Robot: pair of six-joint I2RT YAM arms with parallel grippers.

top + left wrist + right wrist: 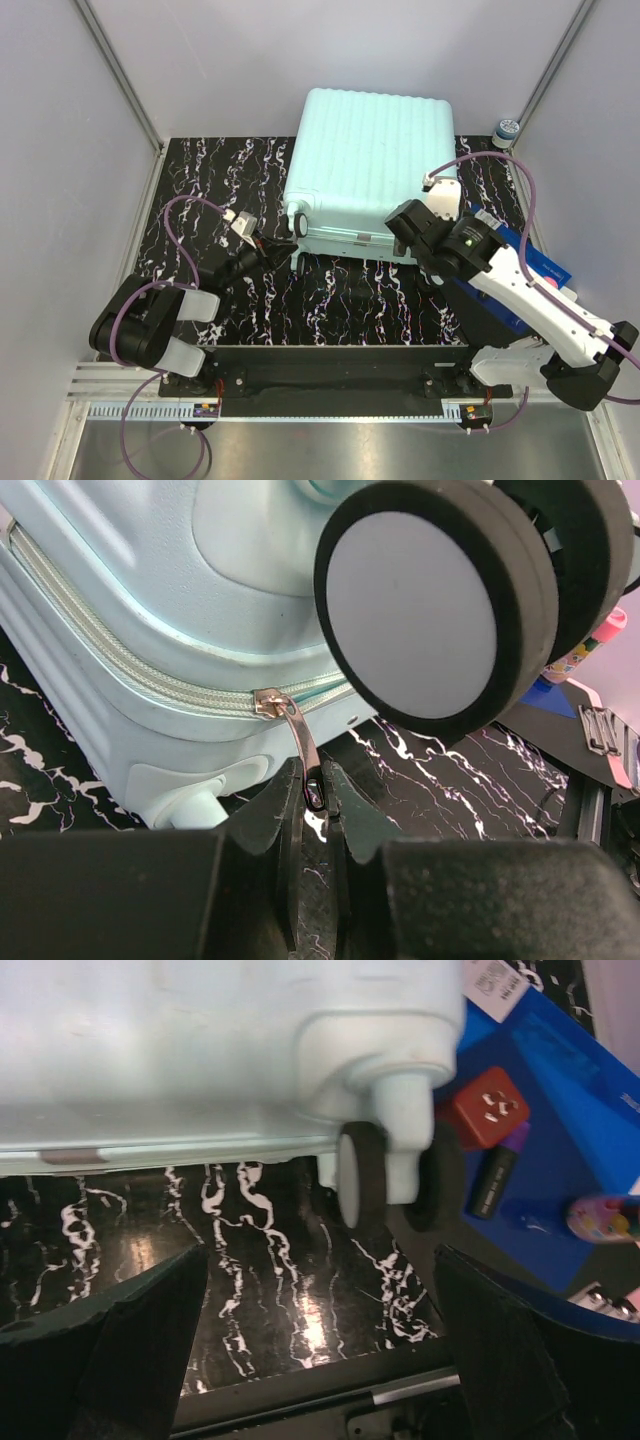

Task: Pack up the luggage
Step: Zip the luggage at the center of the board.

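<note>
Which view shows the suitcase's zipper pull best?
Left wrist: the zipper pull hangs off the luggage, its end pinched in the left gripper. Top external: too small to make out. Right wrist: only the luggage's edge and wheels, no pull.

The suitcase (370, 165) fills the table's (220, 180) far middle. Marble lies open left of it and in a strip along its near side. The left gripper (315, 790), pinching the zipper pull (303, 738), has a wheel (430, 610) close beside. The blue box (535, 255) crowds the right.
</note>
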